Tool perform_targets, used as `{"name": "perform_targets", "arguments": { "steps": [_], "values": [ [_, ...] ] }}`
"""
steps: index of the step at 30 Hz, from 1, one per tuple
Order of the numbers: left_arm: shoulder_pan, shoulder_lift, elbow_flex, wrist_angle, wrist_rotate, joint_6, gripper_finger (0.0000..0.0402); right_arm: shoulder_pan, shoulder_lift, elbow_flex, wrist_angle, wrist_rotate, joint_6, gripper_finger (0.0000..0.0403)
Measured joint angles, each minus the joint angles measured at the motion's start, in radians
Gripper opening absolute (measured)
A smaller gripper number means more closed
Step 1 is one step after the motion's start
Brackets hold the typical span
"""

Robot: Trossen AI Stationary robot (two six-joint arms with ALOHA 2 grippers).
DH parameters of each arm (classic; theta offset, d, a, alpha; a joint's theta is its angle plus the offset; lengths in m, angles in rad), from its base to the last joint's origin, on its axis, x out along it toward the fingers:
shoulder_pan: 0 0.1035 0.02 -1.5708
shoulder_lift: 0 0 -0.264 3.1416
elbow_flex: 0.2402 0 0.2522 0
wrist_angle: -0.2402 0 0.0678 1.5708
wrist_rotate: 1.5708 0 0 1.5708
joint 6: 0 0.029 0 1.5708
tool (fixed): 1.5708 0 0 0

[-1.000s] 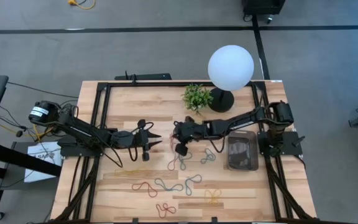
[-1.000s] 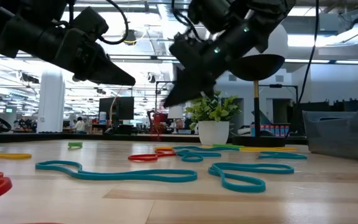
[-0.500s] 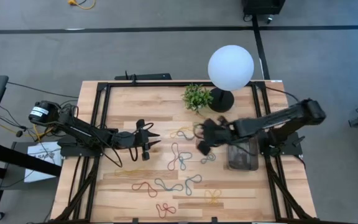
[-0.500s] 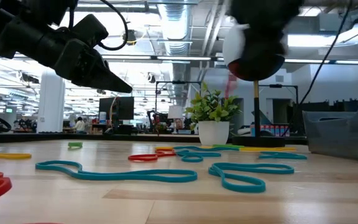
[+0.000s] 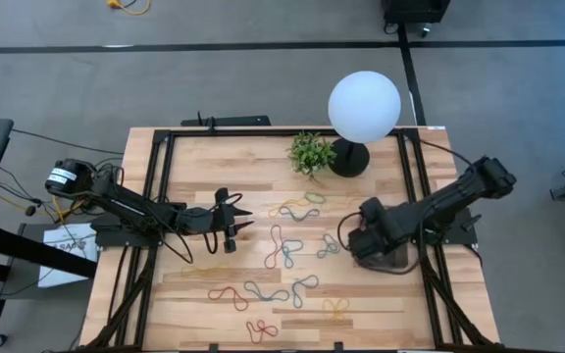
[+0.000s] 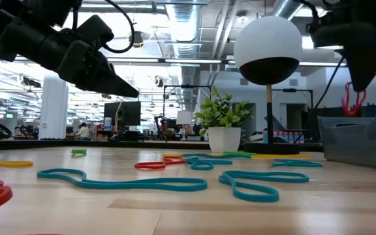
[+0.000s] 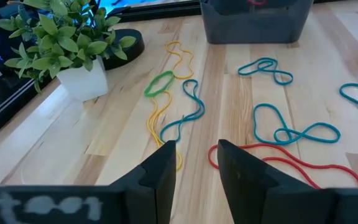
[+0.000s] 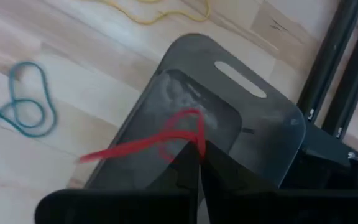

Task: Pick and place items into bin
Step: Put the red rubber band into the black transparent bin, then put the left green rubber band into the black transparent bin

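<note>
Now the wooden table (image 5: 233,157) fills the middle of the high view, with the white globe lamp (image 5: 364,106) and small plant (image 5: 311,153) at its upper centre. Coloured rubber bands (image 5: 282,247) lie scattered across the centre and lower half, well apart from the bin (image 5: 397,257) at right of centre.

At centre left of that view the left gripper (image 5: 240,218) waits above the wood, fingers a little apart and empty.

Over the bin is the right gripper (image 8: 199,163), its fingers pressed together on a red rubber band (image 8: 166,138) that dangles above the tub's open mouth, not yet inside.

The risk, I judge, lies in the band's floppiness: one trailing end reaches toward the bin's near wall (image 8: 120,146), so on release it could drape over the rim and slide onto the table, or cling to a finger and be lifted away again.
</note>
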Motion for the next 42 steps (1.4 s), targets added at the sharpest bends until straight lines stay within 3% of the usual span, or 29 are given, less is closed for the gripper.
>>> {"name": "perform_targets", "arguments": {
  "steps": [10, 20, 23, 27, 32, 34, 37, 40, 42],
  "values": [
    [0.000, 0.000, 0.000, 0.001, 0.001, 0.000, 0.0110, -0.063, 0.104, 0.000, 0.003, -0.216, -0.179, 0.0053],
    [-0.001, -0.071, 0.000, -0.009, -0.006, 0.044, 0.0110, -0.121, 0.108, 0.008, -0.082, -0.211, -0.230, 0.0087],
    [-0.001, -0.195, 0.000, -0.077, -0.060, 0.062, 0.0110, -0.120, 0.099, 0.046, -0.137, -0.165, -0.195, 0.0087],
    [-0.001, -0.439, 0.000, -0.259, -0.161, 0.100, 0.0110, -0.121, 0.028, 0.104, -0.125, -0.163, -0.427, 0.0087],
    [-0.005, -0.778, 0.000, -0.487, -0.220, 0.133, 0.0110, -0.118, -0.032, 0.168, -0.122, -0.118, -0.421, 0.0081],
    [-0.005, -0.909, 0.000, -0.560, -0.223, 0.148, 0.0110, -0.101, -0.067, 0.178, -0.126, -0.048, -0.479, 0.0080],
    [-0.005, -1.098, 0.000, -0.688, -0.223, 0.127, 0.0110, -0.074, -0.147, 0.182, -0.093, 0.142, -0.520, 0.0080],
    [-0.005, -1.270, 0.000, -0.828, -0.221, 0.055, 0.0110, -0.052, -0.266, 0.178, -0.006, 0.198, -0.543, 0.0079],
    [-0.005, -1.282, 0.014, -0.906, -0.230, 0.003, 0.0110, -0.023, -0.347, 0.151, 0.111, 0.221, -0.609, 0.0079]
  ]
}}
